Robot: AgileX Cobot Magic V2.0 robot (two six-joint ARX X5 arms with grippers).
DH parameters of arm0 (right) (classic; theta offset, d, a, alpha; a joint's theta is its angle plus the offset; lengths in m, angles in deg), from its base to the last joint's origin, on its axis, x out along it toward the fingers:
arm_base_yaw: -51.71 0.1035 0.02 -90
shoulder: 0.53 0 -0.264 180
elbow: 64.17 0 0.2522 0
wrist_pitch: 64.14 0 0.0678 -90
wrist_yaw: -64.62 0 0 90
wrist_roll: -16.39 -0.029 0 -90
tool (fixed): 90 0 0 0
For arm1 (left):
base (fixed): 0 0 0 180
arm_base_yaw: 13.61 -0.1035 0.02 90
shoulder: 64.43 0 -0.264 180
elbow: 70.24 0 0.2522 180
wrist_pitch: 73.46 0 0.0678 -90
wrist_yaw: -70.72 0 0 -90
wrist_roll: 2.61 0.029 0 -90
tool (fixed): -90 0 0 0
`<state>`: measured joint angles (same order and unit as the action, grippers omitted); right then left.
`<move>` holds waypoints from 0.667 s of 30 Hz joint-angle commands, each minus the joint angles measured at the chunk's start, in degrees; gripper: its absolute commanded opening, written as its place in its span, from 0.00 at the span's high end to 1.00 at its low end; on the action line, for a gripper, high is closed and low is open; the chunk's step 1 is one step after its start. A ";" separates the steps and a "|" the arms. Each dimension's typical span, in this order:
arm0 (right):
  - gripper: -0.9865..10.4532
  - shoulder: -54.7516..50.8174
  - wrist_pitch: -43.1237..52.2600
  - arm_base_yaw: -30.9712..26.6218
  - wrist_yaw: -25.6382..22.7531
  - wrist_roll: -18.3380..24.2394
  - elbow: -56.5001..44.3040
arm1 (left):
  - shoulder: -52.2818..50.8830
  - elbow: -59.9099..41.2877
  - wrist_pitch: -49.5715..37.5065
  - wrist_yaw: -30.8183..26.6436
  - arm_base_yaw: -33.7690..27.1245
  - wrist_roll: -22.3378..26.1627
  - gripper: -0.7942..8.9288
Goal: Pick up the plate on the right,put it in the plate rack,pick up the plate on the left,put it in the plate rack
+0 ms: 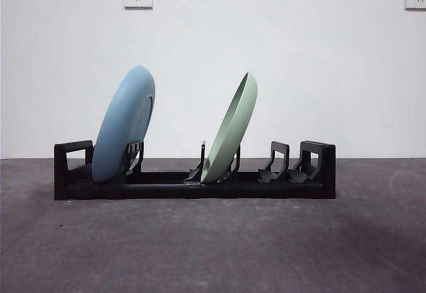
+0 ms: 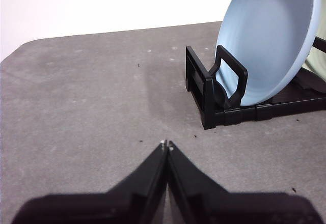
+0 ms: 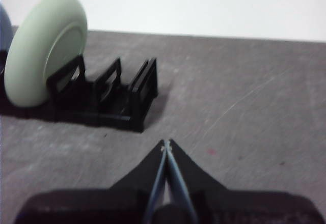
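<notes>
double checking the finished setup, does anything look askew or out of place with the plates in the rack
Nothing stands out. The blue plate and the green plate both stand in the plate rack, each leaning the same way against its dividers. Both grippers, left and right, are shut and clear of the rack.

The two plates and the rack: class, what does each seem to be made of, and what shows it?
Blue plate and green plate: likely matte melamine or glazed ceramic, judging by the smooth, even colour. Plate rack: probably moulded black plastic, judging by its blocky, slightly shiny looped ends.
</notes>
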<state>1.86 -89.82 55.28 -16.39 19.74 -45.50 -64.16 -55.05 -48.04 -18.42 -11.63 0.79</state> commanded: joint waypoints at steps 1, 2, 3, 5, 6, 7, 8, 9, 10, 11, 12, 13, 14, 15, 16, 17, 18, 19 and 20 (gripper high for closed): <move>0.91 -1.66 0.98 1.09 -0.07 -1.92 -2.12 | -0.17 -0.81 -0.04 0.24 -0.20 -0.42 0.92; 0.91 -2.16 0.98 1.40 -0.07 -2.12 -2.56 | -0.17 -0.81 -0.04 0.26 -0.20 -0.42 0.92; 0.91 -2.36 1.20 1.66 -0.07 -2.34 -2.95 | -0.17 -0.81 -0.04 0.26 -0.20 -0.42 0.92; 0.91 -2.34 1.20 1.88 -0.07 -2.73 -3.76 | -0.17 -0.81 -0.07 0.26 -0.20 -0.42 0.92; 0.91 -2.34 1.20 1.88 -0.07 -2.95 -4.22 | -0.17 -0.81 -0.07 0.24 -0.20 -0.42 0.92; 0.91 -2.34 1.62 1.88 -0.07 -3.13 -4.44 | -0.17 -0.81 -0.07 0.26 -0.20 -0.42 0.92; 0.91 -2.34 2.08 1.88 -0.04 -3.13 -4.46 | -0.17 -0.81 -0.07 0.26 -0.20 -0.44 0.92; 0.91 -2.34 2.43 1.88 -0.04 -3.10 -4.52 | -0.17 -0.81 -0.04 0.26 -0.20 -0.42 0.92; 0.91 -2.34 2.51 1.88 -0.07 -3.08 -4.52 | -0.17 -0.81 -0.04 0.24 -0.20 -0.42 0.92; 0.91 -2.34 2.43 1.88 -0.13 -3.10 -4.52 | -0.17 -0.81 -0.07 0.26 -0.20 -0.42 0.92; 0.91 -2.34 2.29 1.88 -0.13 -3.15 -4.52 | -0.17 -0.81 -0.07 0.24 -0.20 -0.42 0.92; 0.91 -2.34 2.12 1.88 -0.15 -3.17 -4.52 | -0.17 -0.81 -0.04 0.26 -0.20 -0.42 0.92; 0.91 -2.34 2.12 1.88 -0.13 -3.17 -4.52 | -0.17 -0.81 -0.07 0.26 -0.20 -0.42 0.92; 0.91 -2.32 2.12 1.88 -0.13 -3.15 -4.52 | -0.17 -0.81 -0.07 0.24 -0.20 -0.42 0.92; 0.91 -2.29 2.12 1.88 -0.15 -3.15 -4.52 | -0.17 -0.79 -0.07 0.26 -0.20 -0.42 0.92; 0.91 -2.29 2.12 1.88 -0.20 -3.15 -4.52 | -0.17 -0.79 -0.07 0.26 -0.20 -0.42 0.92; 0.91 -2.29 2.12 1.86 -0.35 -3.15 -4.52 | -0.17 -0.79 -0.07 0.26 -0.20 -0.42 0.92; 0.91 -2.29 2.12 1.86 -0.33 -3.15 -4.52 | -0.17 -0.79 -0.07 0.26 -0.20 -0.42 0.92; 0.91 -2.29 2.12 1.88 -0.33 -3.15 -4.52 | -0.17 -0.79 -0.07 0.26 -0.20 -0.42 0.92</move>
<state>-0.31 -87.90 57.07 -16.54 17.18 -49.11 -64.16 -55.05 -48.04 -18.42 -11.63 0.77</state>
